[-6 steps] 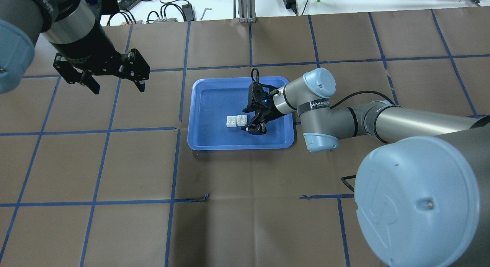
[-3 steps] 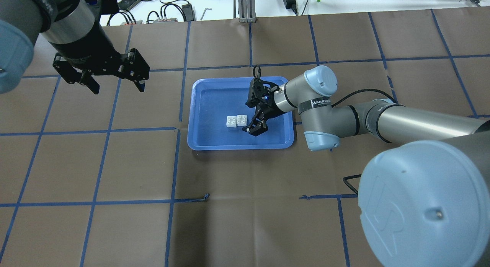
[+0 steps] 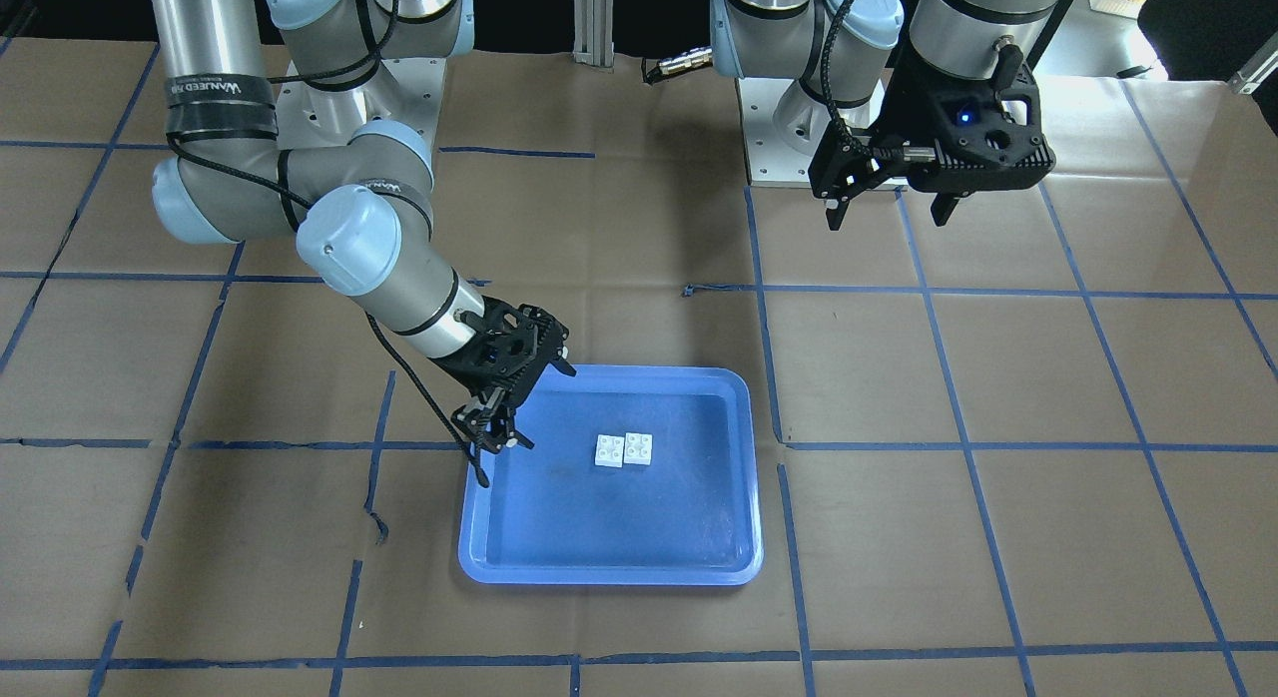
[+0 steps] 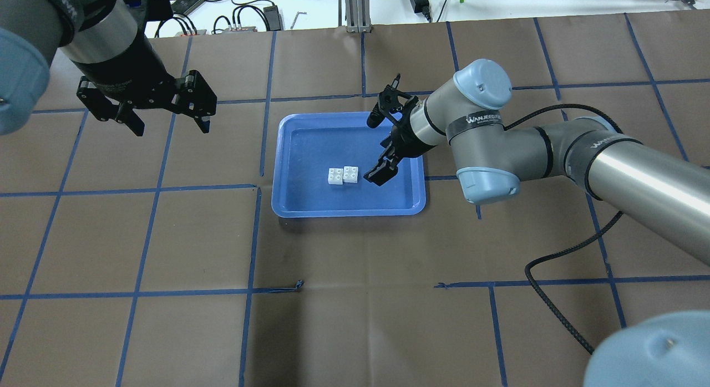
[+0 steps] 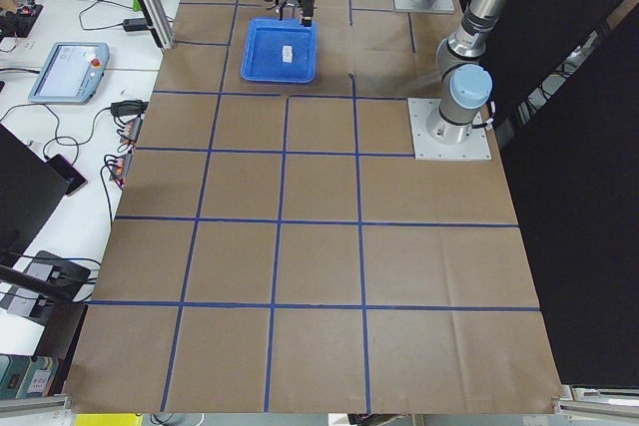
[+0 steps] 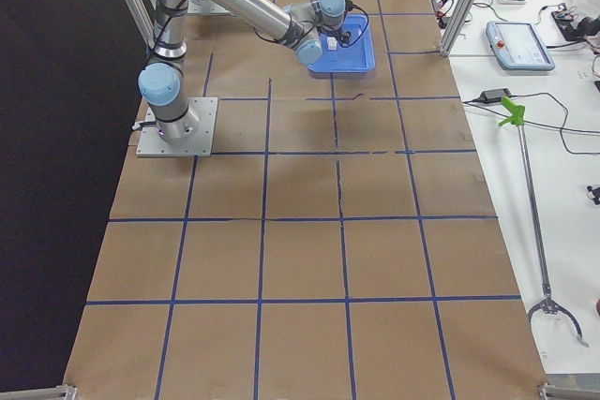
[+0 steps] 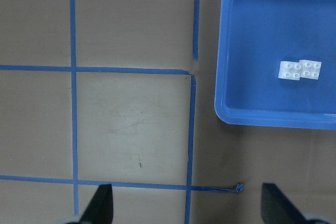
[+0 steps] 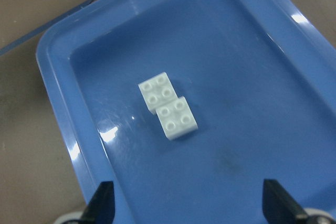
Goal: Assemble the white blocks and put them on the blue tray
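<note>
The two white blocks [image 4: 343, 175] lie together near the middle of the blue tray [image 4: 310, 148], touching and offset at a corner. I cannot tell whether they interlock. They also show in the front view [image 3: 623, 449], the left wrist view [image 7: 300, 70] and the right wrist view [image 8: 168, 106]. My right gripper [image 4: 378, 175] is open and empty, raised over the tray's right part, just right of the blocks [image 3: 499, 455]. My left gripper [image 4: 171, 127] is open and empty, high over the table far to the left of the tray [image 3: 887, 221].
The tray [image 3: 619, 537] sits on brown paper marked with a grid of blue tape lines [image 4: 252, 240]. The right arm's black cable [image 4: 554, 298] trails over the table at the right. Cables and gear lie beyond the table's far edge [image 4: 244, 21].
My right gripper has drawn back from the blocks, to the right and upward, as its arm swung. The blocks and my left gripper have not moved.
</note>
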Controlling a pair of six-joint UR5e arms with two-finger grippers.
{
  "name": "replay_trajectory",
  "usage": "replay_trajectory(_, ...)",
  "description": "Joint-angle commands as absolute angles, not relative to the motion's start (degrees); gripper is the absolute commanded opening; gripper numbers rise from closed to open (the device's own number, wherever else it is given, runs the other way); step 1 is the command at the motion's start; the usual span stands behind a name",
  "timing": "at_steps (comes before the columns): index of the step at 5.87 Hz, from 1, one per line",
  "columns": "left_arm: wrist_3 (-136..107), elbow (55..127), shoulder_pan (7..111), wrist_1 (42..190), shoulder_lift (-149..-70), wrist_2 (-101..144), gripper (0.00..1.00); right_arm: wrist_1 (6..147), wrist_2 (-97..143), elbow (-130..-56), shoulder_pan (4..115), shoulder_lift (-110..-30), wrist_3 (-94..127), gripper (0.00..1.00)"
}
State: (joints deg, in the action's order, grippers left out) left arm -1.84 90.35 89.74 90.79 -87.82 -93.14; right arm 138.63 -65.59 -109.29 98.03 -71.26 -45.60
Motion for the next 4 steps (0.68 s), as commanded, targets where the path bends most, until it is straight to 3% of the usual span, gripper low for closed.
replay_trajectory(1,-1.85,90.35,89.74,90.79,-87.80,-93.16,0.99,129.36,-78.25,-108.81,97.39,-78.19,-27.08,1.00)
replay_trajectory(2,-1.85,90.35,89.74,90.79,-87.80,-93.16,0.99,120.33,-85.71,-105.94,97.38,-83.09,-14.45,1.00)
replay_trajectory(4,-1.85,90.35,89.74,90.79,-87.80,-93.16,0.99,99.95,-92.45,-95.07,97.29,-85.08,-0.69,1.00)
